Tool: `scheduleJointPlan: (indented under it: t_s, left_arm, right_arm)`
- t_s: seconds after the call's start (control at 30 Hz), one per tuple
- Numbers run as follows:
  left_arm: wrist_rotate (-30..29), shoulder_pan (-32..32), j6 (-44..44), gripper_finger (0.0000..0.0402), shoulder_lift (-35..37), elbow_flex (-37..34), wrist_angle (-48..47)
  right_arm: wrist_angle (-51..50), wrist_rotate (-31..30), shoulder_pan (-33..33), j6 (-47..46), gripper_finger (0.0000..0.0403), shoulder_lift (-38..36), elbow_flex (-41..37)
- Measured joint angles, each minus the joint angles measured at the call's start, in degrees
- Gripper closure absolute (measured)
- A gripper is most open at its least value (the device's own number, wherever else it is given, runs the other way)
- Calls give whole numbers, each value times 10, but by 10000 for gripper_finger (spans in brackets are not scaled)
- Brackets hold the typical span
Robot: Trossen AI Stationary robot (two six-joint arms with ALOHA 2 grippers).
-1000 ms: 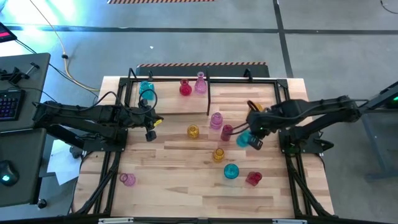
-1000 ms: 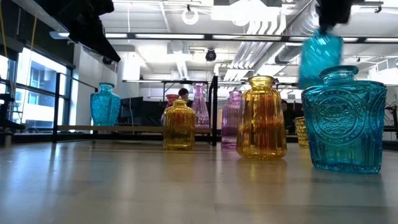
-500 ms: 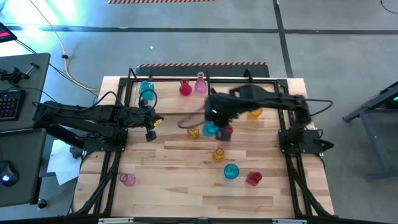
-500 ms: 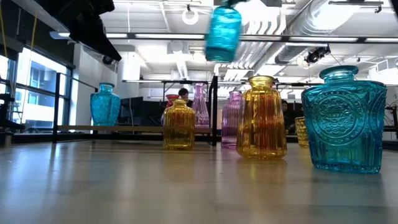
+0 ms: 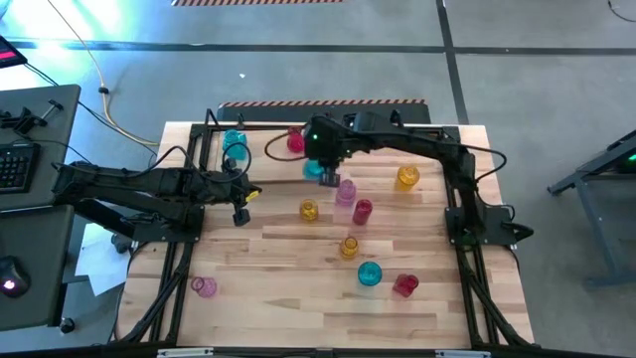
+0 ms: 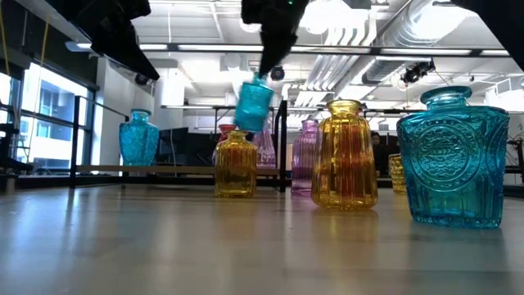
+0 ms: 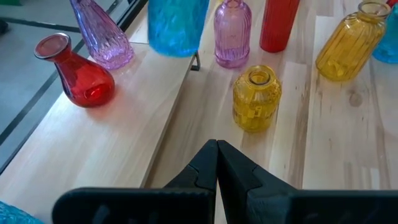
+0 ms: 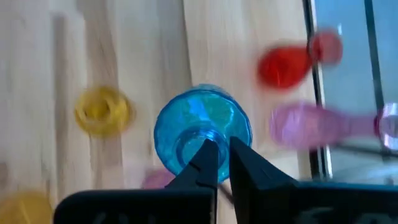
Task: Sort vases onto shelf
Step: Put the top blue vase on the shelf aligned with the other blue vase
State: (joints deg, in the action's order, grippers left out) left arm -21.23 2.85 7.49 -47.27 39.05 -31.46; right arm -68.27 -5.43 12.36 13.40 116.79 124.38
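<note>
A: Shelf [image 5: 268, 180] contents?
B: Black-rod rack on a light plank at the far left of the table [image 5: 298, 308]. On it: one cyan vase [image 5: 235, 145] at the left end, a red bulbous vase [image 5: 296, 141] near the middle, and a pink narrow-necked vase [image 7: 99, 38] beside the red one in the left wrist view. All upright.

A: Carried piece?
B: Cyan vase [image 6: 254, 104], lifted clear of the table, tilted, hanging under the right gripper [image 8: 217, 163]. Fingers pinch its rim, one inside the mouth and one outside. From above, the vase sits at the shelf's right end, just beside a pink ribbed vase [image 5: 345, 191].

A: Left side?
B: Left gripper [image 7: 216, 163] hovers at the shelf's front edge, fingers pressed together, holding nothing.

A: Loose on the table?
B: Small yellow vase [image 5: 308, 210], red tall one [image 5: 362, 211], amber ones [image 5: 349, 246], a square cyan bottle [image 5: 369, 274], another red [image 5: 403, 285], a pink one [image 5: 204, 287] near the left front.
</note>
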Motion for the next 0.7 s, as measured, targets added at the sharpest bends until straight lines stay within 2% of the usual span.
scheduleJointPlan:
  t_s: [0.17, 0.37, 0.7]
  left_arm:
    - [0, 0, 4, 401, -8, 0, 6]
    - [1, 0, 3, 401, -18, 0, 9]
    - [0, -7, -52, 401, -76, 0, 103]
  right_arm:
    - [72, 40, 3, 20, 403, 0, 0]
    - [72, 59, 9, 20, 403, 2, 0]
    - [107, 86, 19, 19, 403, 53, 0]
